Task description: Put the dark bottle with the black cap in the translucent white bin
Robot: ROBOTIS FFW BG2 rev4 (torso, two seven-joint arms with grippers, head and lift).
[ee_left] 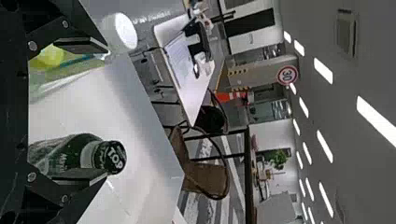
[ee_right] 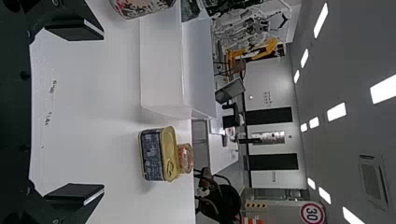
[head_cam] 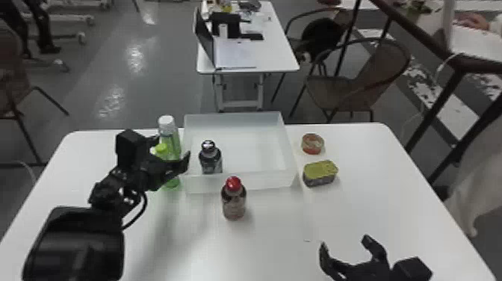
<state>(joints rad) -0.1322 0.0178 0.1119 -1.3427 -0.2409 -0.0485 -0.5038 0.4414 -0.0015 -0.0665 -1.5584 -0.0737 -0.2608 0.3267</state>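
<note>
1 dark bottle (head_cam: 211,160) upright in bin (head_cam: 269,180), black cap (head_cam: 208,145) up

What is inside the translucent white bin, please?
The dark bottle with the black cap stands in the translucent white bin. Its base is covered by the bin's front wall and cannot be seen.

Office-type rm w/ laptop (head_cam: 205,39), strip lts (ee_left: 323,70)

Ceiling lights (ee_left: 377,121) glare white; shadows on the table (head_cam: 284,224) seem soft.
</note>
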